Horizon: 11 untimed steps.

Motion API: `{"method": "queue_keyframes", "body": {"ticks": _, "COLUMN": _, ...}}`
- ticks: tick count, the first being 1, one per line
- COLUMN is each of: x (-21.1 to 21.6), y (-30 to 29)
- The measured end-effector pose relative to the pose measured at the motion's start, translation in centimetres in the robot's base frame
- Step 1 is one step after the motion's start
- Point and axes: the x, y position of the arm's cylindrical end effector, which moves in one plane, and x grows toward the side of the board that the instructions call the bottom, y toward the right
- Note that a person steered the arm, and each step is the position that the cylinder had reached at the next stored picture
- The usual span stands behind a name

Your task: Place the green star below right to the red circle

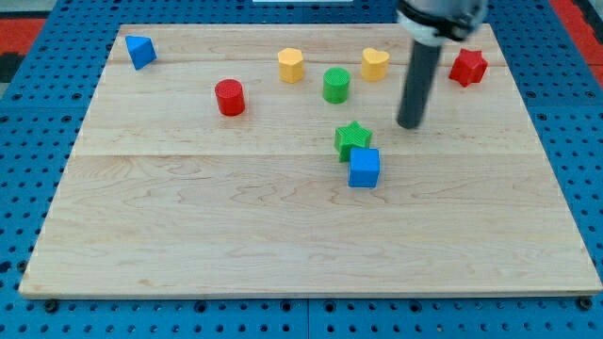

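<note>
The green star point(352, 139) lies near the board's middle, touching the blue cube point(364, 168) just below and to its right. The red circle point(229, 97) stands well to the star's left and a little higher in the view. My tip point(409, 123) is down on the board to the right of the green star and slightly above it, a short gap away, not touching it. The dark rod rises from the tip to the view's top.
A green cylinder point(336, 85) stands above the star. A yellow block point(291, 65) and a yellow heart point(375, 64) flank it. A red star point(467, 67) is at the top right, a blue triangle point(140, 51) at the top left. The wooden board point(188, 235) lies on blue pegboard.
</note>
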Motion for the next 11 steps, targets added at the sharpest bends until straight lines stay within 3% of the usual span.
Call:
{"method": "queue_keyframes", "body": {"ticks": 1, "x": 1.5, "y": -3.2}}
{"method": "queue_keyframes", "body": {"ticks": 3, "x": 0.0, "y": -17.1}}
{"method": "queue_keyframes", "body": {"ticks": 4, "x": 3.1, "y": -15.6}}
{"method": "queue_keyframes", "body": {"ticks": 5, "x": 5.0, "y": -21.1}}
{"method": "queue_keyframes", "body": {"ticks": 6, "x": 2.2, "y": -25.8}}
{"method": "queue_keyframes", "body": {"ticks": 7, "x": -0.7, "y": -25.6}}
{"method": "queue_keyframes", "body": {"ticks": 9, "x": 3.8, "y": -22.1}}
{"method": "queue_keyframes", "body": {"ticks": 10, "x": 0.6, "y": -14.4}}
{"method": "queue_keyframes", "body": {"ticks": 11, "x": -6.7, "y": -12.8}}
